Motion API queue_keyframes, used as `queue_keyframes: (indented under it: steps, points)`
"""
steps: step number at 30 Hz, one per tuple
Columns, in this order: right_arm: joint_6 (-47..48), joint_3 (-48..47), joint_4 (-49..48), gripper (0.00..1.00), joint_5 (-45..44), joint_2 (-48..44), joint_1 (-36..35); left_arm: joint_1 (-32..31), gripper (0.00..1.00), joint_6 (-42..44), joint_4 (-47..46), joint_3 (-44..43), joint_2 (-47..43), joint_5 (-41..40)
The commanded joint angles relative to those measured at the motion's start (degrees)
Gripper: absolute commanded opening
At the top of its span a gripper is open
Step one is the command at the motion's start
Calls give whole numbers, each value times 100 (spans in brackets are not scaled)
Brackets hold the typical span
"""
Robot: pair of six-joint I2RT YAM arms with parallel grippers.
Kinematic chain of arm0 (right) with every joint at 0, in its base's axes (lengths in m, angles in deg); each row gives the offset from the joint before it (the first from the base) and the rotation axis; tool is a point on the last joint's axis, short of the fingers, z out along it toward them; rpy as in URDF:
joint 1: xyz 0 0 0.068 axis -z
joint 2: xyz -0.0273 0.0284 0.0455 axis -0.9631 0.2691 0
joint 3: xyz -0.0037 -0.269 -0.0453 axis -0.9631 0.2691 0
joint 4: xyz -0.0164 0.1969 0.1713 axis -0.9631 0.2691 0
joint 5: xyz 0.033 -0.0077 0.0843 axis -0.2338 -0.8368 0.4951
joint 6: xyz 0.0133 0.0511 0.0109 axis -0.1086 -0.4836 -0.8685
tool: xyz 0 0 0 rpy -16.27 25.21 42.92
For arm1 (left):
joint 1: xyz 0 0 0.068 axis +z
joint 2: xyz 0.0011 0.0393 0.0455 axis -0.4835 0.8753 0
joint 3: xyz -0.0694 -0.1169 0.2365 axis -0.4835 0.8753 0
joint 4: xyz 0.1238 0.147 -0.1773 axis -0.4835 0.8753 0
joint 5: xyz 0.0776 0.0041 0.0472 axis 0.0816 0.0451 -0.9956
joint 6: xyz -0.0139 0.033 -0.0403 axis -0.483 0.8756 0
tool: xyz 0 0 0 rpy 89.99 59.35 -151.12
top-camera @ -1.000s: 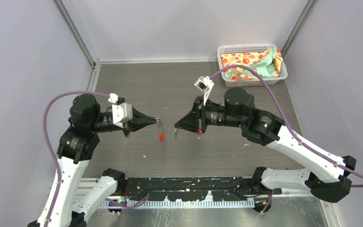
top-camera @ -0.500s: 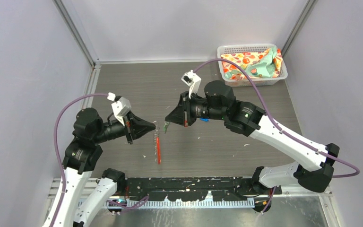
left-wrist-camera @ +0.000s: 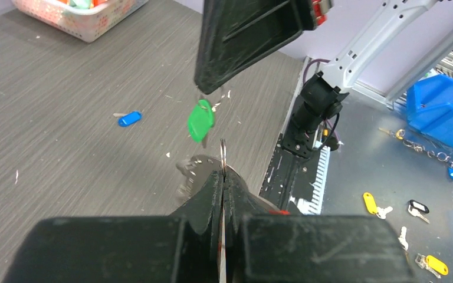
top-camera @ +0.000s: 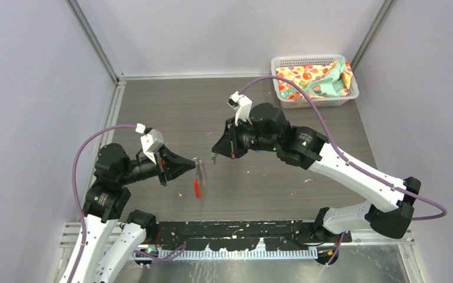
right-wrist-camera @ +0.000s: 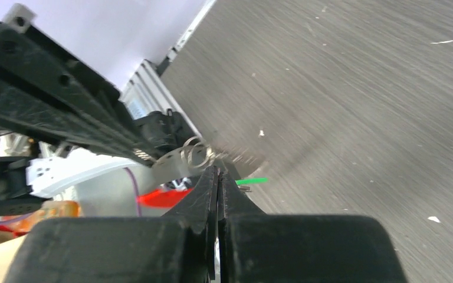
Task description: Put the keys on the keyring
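Jaws on your left gripper (left-wrist-camera: pixel 223 175) are pressed together on the wire of the keyring (left-wrist-camera: pixel 223 151), which stands up edge-on from between the fingertips in the left wrist view. From above, the ring sits at that gripper's tip, near the middle of the table (top-camera: pixel 165 106), with its red tag (top-camera: pixel 196 188) showing on the near side of it. Your right gripper (top-camera: pixel 214 154) reaches in from the right, and its jaws are closed too, pinching the green key (left-wrist-camera: pixel 200 121) at the blade end so the green head dangles below the tip. The key hangs just to the right of the ring and a little farther back; you cannot tell from these views whether the two touch. In the right wrist view the keyring's small loops lie just beyond your closed fingertips, with the left gripper's dark fingers behind them. The blue key (left-wrist-camera: pixel 130 118) lies flat on the table, farther right and apart from both grippers. A white basket (top-camera: pixel 307 59) holding patterned cloth (top-camera: pixel 312 79) stands in the far right corner.
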Motion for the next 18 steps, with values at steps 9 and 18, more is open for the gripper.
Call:
queue_keyframes:
  steps: [9, 18]
  points:
    - [307, 2145, -1064, 1, -51, 16, 457, -10, 0, 60, -373, 123, -150, 571]
    - [151, 2449, -1921, 1, 470, 1421, 770, -10, 0, 384, -10, 146, -348, 498]
